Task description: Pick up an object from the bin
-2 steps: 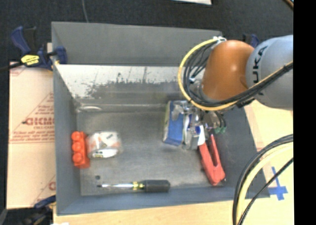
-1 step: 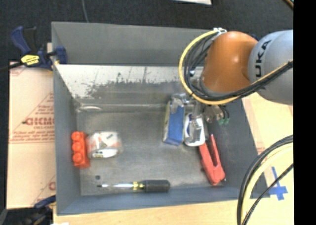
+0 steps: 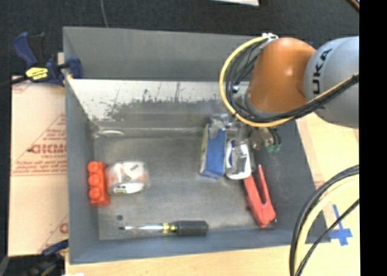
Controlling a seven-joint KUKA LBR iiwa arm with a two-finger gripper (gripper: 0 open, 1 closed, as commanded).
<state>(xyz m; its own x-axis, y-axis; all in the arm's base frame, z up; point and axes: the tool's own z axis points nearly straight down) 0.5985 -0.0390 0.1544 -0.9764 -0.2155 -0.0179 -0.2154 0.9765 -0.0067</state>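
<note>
My gripper (image 3: 221, 170) hangs below the arm's wrist at the right middle of the bin. A blue flat block (image 3: 214, 151) stands on edge between its two grey fingers (image 3: 237, 163), one on each side, and the gripper is shut on it. A red-handled pair of pliers (image 3: 260, 199) lies just right of the gripper, running towards the bin's front right corner.
An orange knobbly toy (image 3: 96, 182) and a white and clear packet (image 3: 127, 178) lie at the left. A screwdriver with a black handle (image 3: 172, 227) lies along the front wall. The arm's orange cover and yellow cables hang over the back right.
</note>
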